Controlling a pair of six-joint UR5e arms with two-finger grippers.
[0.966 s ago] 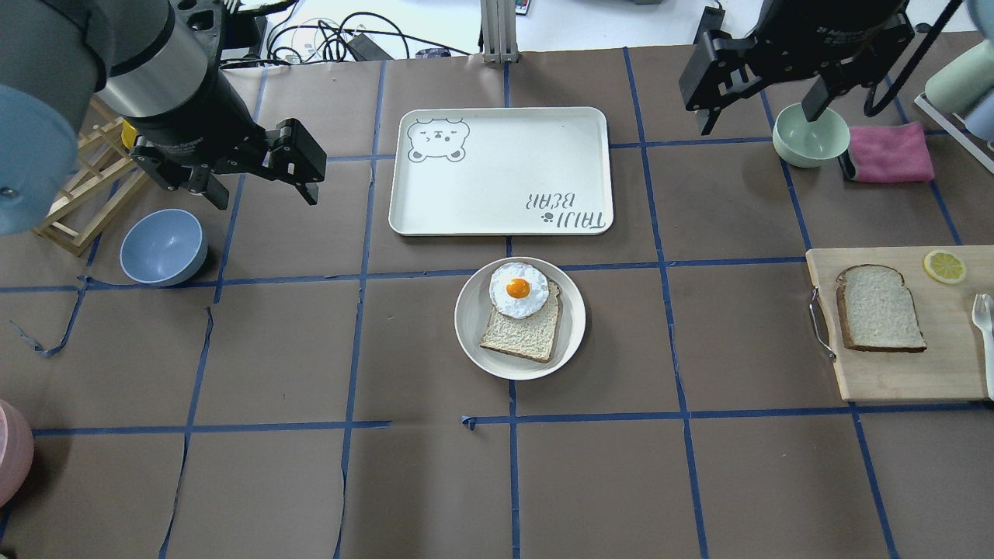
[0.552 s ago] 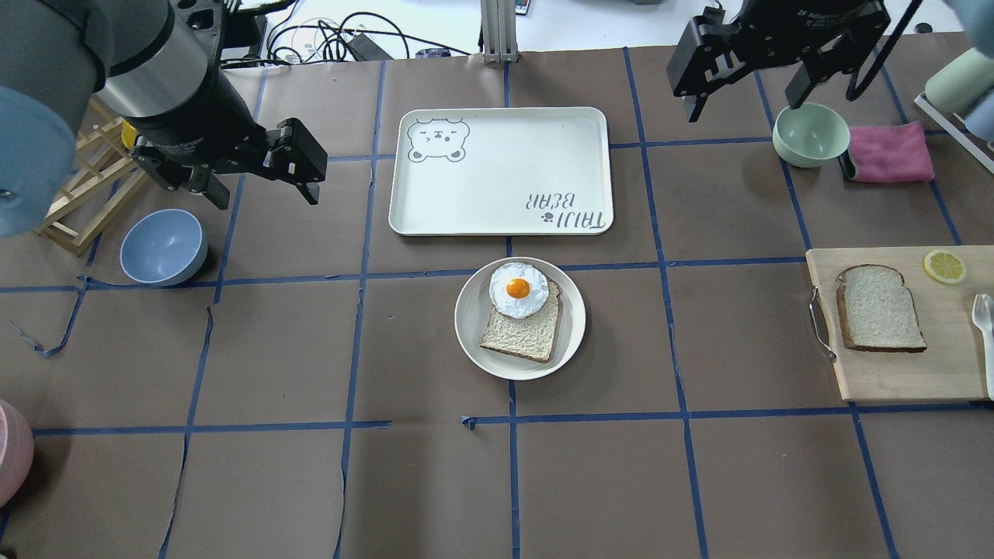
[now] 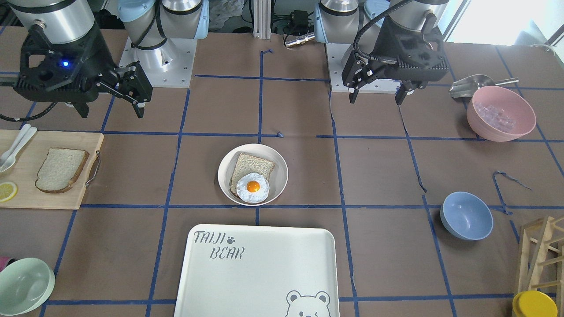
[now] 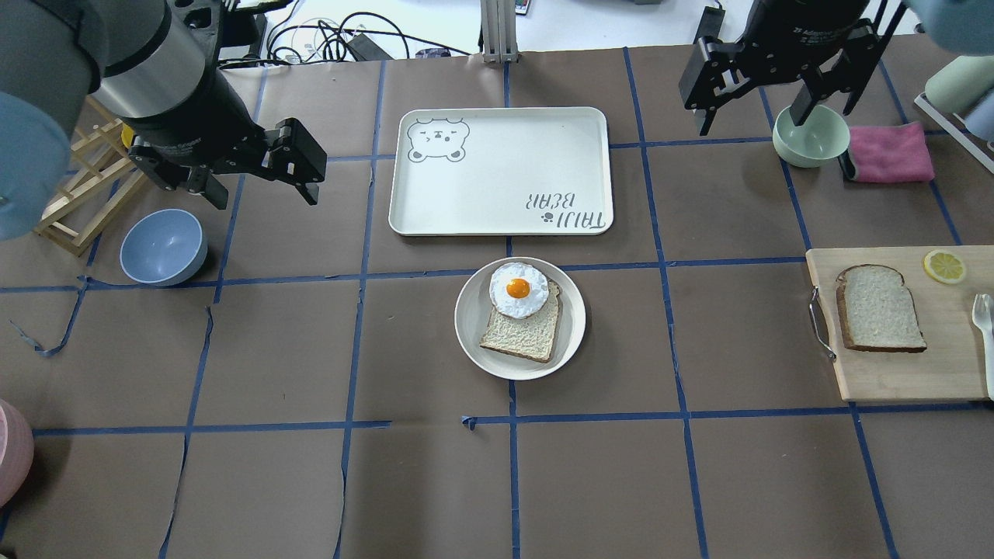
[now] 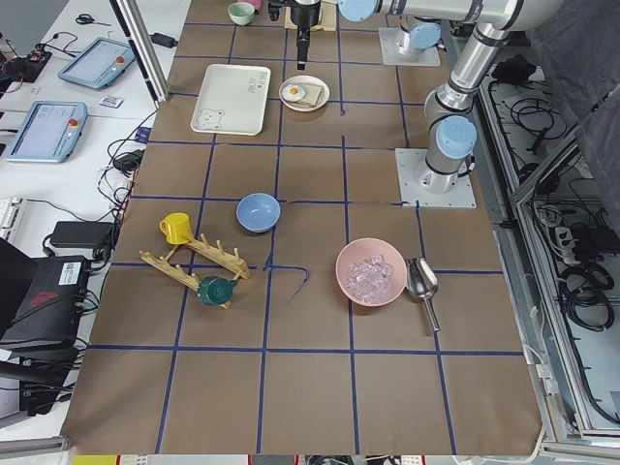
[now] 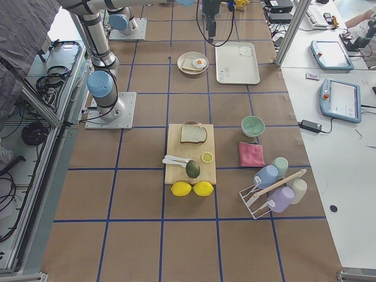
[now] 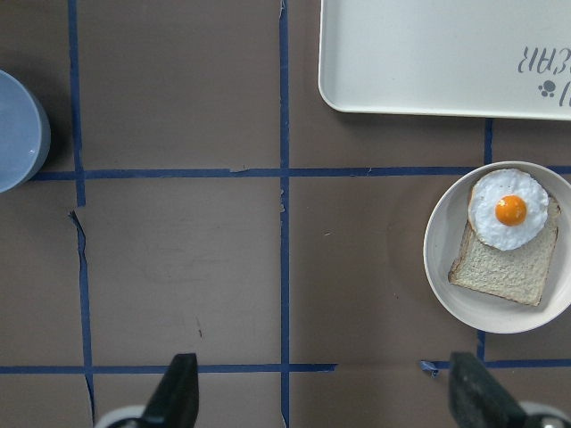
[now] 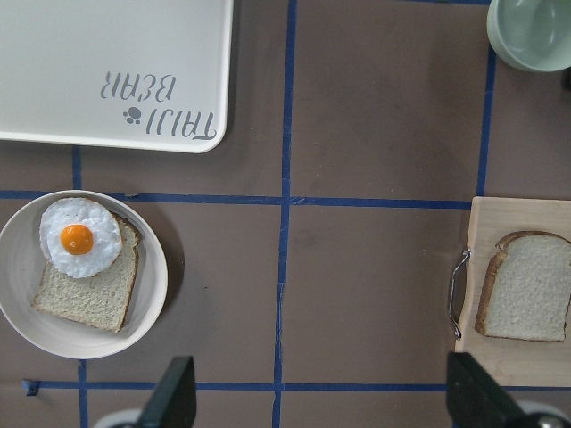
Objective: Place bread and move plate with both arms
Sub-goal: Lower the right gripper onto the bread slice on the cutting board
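Note:
The bread (image 4: 880, 309) lies flat on a wooden cutting board (image 4: 901, 373) at the right edge; it also shows in the right wrist view (image 8: 528, 285). The cream plate (image 4: 471, 326) sits mid-table and holds a thinner tan slice (image 4: 522, 332) with a fried egg (image 4: 518, 289) on it. My right gripper (image 4: 752, 120) is open and empty, high over the far right, well away from the bread. My left gripper (image 4: 260, 194) is open and empty over the far left, apart from the plate (image 7: 442, 236).
The white "TAIJI BEAR" tray (image 4: 501, 171) lies just beyond the plate. A mint-green bowl (image 4: 810, 136) and pink cloth (image 4: 889, 151) sit under the right arm. A blue bowl (image 4: 163, 247) and wooden rack (image 4: 85, 194) are at left. A lemon slice (image 4: 943, 266) lies on the board.
My right gripper has turned and shifted slightly above the mint-green bowl. The left arm, the bread and the plate have not moved.

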